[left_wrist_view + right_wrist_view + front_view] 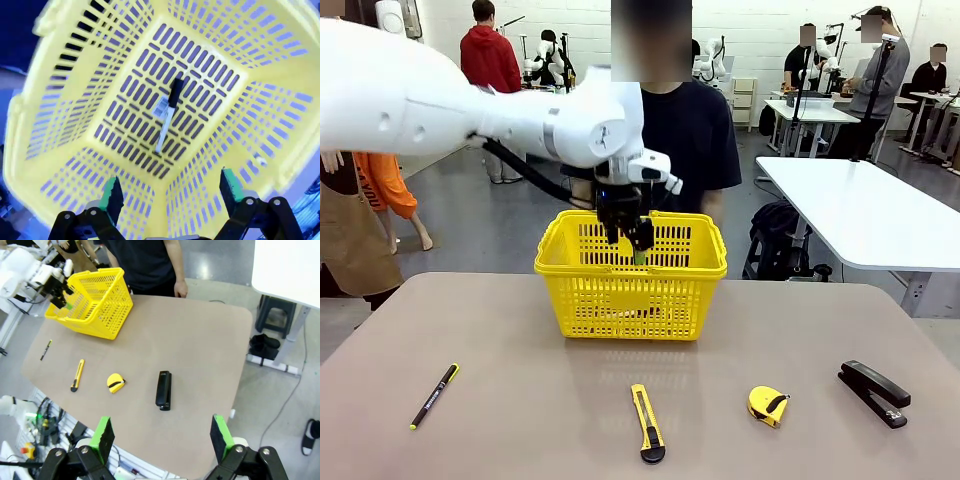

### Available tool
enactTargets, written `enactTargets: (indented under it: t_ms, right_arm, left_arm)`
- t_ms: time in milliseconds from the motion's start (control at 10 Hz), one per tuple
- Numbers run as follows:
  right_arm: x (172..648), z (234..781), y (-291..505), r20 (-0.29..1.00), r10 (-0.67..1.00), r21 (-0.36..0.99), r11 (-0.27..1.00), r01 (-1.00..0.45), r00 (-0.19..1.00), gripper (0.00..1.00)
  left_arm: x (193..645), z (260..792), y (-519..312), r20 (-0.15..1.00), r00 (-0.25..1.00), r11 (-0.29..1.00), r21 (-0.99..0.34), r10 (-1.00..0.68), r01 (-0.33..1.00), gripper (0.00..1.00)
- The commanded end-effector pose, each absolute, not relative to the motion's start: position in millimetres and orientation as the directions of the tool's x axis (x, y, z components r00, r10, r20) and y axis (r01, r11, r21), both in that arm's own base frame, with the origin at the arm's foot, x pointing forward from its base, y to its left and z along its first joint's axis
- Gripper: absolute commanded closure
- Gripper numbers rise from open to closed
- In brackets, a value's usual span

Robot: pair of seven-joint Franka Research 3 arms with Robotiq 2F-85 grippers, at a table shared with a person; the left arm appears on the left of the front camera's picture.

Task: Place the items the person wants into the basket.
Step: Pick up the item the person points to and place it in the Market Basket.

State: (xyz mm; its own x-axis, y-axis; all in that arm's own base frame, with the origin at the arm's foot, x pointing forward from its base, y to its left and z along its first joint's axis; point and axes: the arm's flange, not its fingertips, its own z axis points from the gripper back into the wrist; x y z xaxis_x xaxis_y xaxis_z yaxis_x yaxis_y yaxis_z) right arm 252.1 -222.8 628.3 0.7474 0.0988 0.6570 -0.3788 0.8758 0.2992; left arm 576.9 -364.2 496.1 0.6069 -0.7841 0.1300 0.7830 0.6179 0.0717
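The yellow basket (631,280) stands at the table's far middle, in front of the person (685,140) in a dark T-shirt. My left gripper (632,240) hangs open just over the basket's mouth, nothing between its fingers. In the left wrist view the white marker with black cap (167,114) lies loose on the basket floor (150,125), well below the open left gripper (170,192). A black pen (434,395) lies at the near left and a yellow tape measure (767,405) at the near right. My right gripper (161,437) is open, high above the table.
A yellow utility knife (647,423) lies at the near middle and a black stapler (874,393) at the near right. A white table (865,215) stands beyond on the right. Other people sit and stand far behind.
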Motion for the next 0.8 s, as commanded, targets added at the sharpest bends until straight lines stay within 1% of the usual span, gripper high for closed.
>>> enactTargets:
  t_ms: [0,200,300,500,700]
  right_arm:
    - [251.3,627.9,-222.7,0.662,0.105,0.301,0.870,-0.391,0.743,0.00]
    - [251.3,627.9,-222.7,0.662,0.105,0.301,0.870,-0.391,0.743,0.00]
    - [251.3,627.9,-222.7,0.662,0.105,0.301,0.870,-0.391,0.743,0.00]
    - [251.3,627.9,-222.7,0.662,0.105,0.301,0.870,-0.391,0.743,0.00]
    - [251.3,627.9,-222.7,0.662,0.105,0.301,0.870,-0.391,0.743,0.00]
  left_arm:
    - [529.3,521.6,-342.9,0.078,0.646,0.651,0.074,-0.759,0.755,0.00]
    - [485.5,554.8,-335.0,0.017,0.655,0.655,0.042,-0.755,0.754,0.00]
    - [464.8,564.4,-328.0,0.012,0.657,0.656,0.044,-0.754,0.753,0.00]
    - [428.2,574.2,-307.3,0.055,0.658,0.661,0.068,-0.751,0.748,0.00]
    - [403.6,578.2,-286.4,0.098,0.656,0.663,0.084,-0.748,0.743,0.00]
